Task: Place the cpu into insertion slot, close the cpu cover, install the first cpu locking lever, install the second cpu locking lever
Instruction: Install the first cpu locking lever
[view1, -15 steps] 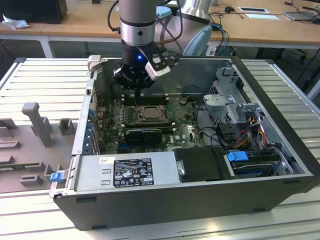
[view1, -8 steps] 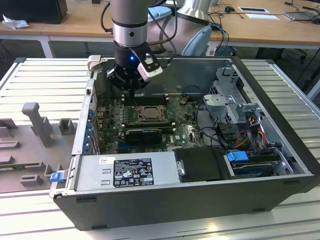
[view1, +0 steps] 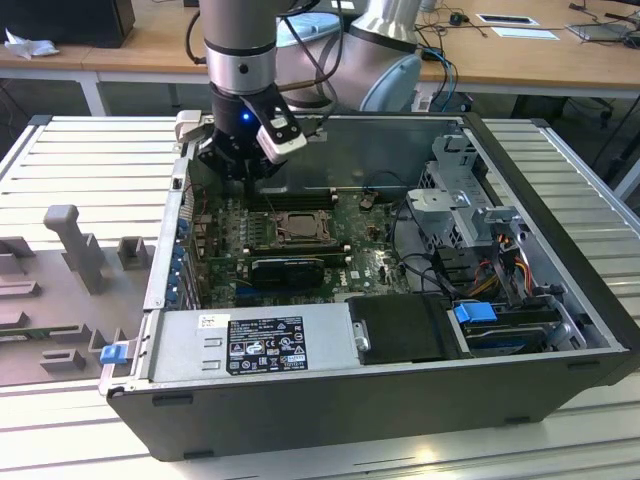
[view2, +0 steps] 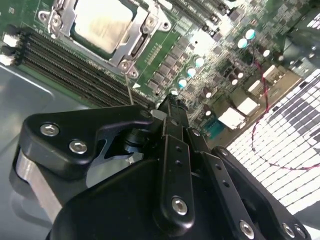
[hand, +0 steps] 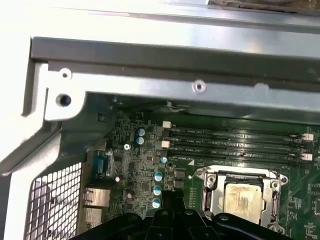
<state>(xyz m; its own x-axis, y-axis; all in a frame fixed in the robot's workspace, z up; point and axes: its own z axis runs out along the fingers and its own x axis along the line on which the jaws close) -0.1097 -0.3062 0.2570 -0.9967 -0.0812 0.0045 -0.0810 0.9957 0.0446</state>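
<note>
While holding the hand (view1: 240, 170) closed and empty above the board's (view1: 365, 265) far edge, upper left in the exterior view, leaves the cpu (view2: 102, 22) seated in the slot (view1: 281, 223) near that frame's centre, with the cover (view2: 136, 42) lying flat around it in the second wrist view.
</note>
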